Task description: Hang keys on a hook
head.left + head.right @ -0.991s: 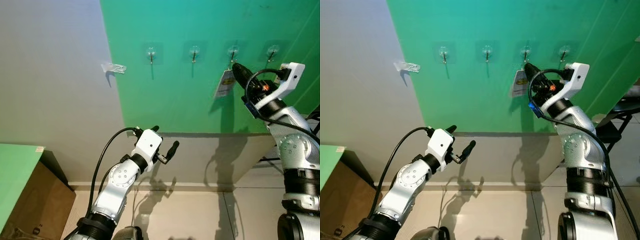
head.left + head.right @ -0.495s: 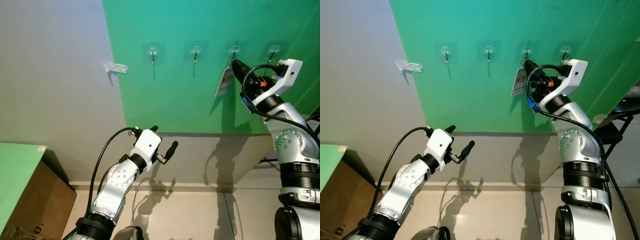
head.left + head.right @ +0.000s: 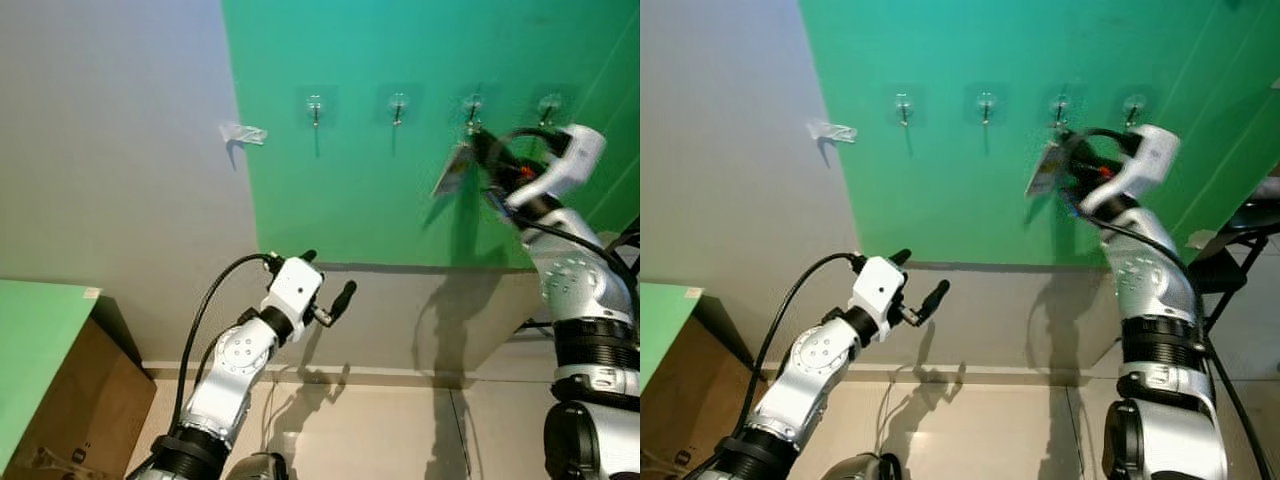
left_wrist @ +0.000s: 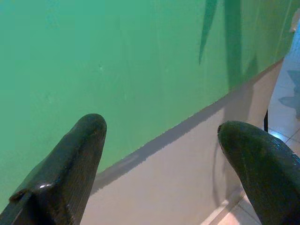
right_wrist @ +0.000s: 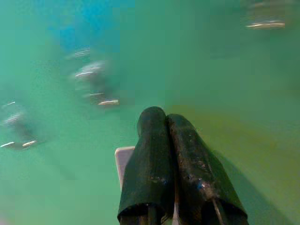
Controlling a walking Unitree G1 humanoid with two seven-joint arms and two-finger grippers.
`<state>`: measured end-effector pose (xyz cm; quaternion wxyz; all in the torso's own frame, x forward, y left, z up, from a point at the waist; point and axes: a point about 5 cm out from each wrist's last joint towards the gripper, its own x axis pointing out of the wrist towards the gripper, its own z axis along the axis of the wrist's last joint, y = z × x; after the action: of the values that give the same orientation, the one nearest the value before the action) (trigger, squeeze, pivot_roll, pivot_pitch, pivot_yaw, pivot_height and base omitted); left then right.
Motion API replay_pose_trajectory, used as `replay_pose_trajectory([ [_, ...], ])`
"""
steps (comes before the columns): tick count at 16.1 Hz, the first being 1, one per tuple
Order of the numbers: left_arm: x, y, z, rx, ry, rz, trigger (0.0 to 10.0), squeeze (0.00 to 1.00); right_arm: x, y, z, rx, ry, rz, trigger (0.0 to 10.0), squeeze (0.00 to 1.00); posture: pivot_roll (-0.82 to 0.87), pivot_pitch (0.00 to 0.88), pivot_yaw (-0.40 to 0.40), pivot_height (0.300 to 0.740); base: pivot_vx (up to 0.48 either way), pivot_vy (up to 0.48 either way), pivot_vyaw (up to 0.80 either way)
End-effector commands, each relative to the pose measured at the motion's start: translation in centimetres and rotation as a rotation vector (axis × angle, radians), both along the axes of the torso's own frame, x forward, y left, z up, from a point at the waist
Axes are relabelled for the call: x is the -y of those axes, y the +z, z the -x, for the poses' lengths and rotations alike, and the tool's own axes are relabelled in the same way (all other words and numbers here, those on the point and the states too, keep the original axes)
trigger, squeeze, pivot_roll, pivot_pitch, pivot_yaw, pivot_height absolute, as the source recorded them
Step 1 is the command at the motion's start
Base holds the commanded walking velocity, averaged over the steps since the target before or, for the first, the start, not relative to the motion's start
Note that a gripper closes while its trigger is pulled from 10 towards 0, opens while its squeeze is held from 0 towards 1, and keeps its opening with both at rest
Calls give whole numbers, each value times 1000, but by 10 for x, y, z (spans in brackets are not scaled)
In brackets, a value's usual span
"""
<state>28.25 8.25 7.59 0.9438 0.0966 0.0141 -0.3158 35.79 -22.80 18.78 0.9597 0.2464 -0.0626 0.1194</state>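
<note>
We face the green wall [image 3: 400, 200] with its row of four hooks; our right gripper [image 3: 487, 150] is raised to the third hook [image 3: 472, 105], pinched closed on the keys, whose white tag [image 3: 450, 170] dangles just below and left of that hook; the move, we judge, goes slightly down and right; our left gripper [image 3: 330, 300] waits low, fingers spread.

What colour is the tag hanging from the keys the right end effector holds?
White; the tag shows best in the right eye view, against the green wall.
</note>
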Motion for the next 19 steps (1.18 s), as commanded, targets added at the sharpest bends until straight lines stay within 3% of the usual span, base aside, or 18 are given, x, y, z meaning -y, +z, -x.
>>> replay_pose_trajectory([
  [1,3,2,1,1,-16,3,10000,0,11,-2,2,-16,-49,-37,0,0,-62,60,19,740,0,0,0],
  [3,3,2,1,1,-17,3,10000,0,12,-2,2,-21,-62,-88,0,0,-63,60,19,740,0,0,0],
  [5,3,2,1,0,-18,2,10000,0,12,-1,1,-18,-72,-74,0,0,-65,61,21,740,0,0,0],
  [7,3,2,1,0,-19,2,10000,0,7,1,1,-5,-47,-29,0,0,-63,62,20,740,0,0,0],
  [14,2,1,3,-3,-14,3,10000,0,-29,16,16,90,250,242,0,0,-59,67,14,740,0,0,0],
  [19,2,1,3,-3,-13,2,10000,0,-21,38,13,179,152,233,0,0,-56,63,14,740,0,0,0],
])
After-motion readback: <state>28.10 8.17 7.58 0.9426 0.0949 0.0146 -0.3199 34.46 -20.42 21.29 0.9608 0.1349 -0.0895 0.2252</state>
